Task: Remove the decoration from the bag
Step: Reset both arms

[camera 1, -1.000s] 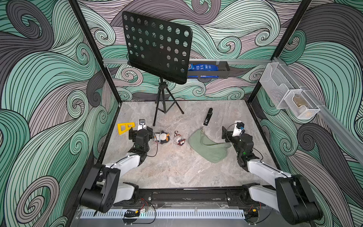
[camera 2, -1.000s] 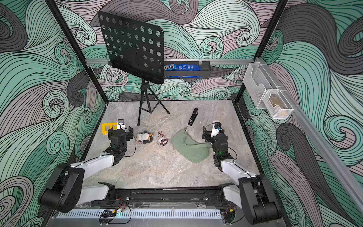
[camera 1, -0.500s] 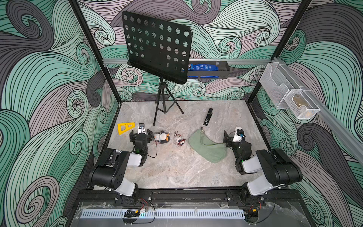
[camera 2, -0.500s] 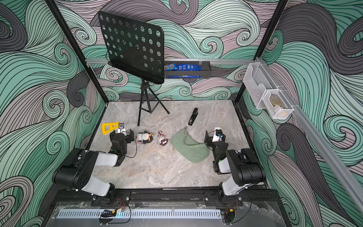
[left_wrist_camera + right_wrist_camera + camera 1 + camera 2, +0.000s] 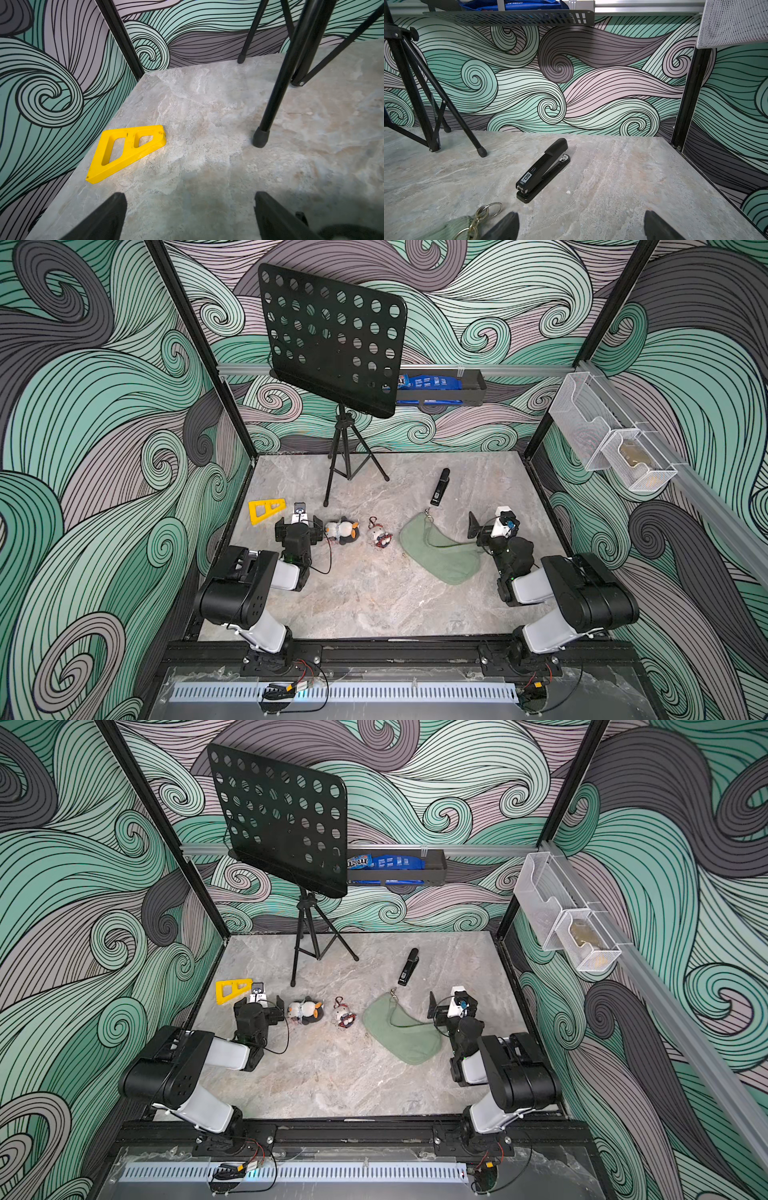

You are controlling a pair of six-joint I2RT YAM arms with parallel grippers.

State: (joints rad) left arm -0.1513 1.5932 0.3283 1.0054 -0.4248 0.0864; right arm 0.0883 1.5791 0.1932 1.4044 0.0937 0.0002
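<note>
Both top views look steeply down from high above the near edge, covering the whole table (image 5: 374, 597) with the stand (image 5: 332, 364) at upper centre. The left wrist camera sits low and close, facing the wedge (image 5: 126, 151) and stand legs; the right wrist camera, equally low, faces the stapler (image 5: 543, 170) and back wall (image 5: 571, 83). All three objects recur in both top views.

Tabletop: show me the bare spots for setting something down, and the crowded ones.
Free: the wide near half of the table, in front of the bag and plush toys; also the far right corner beyond the stapler. Crowded: the middle row from the yellow triangle to the bag.
</note>
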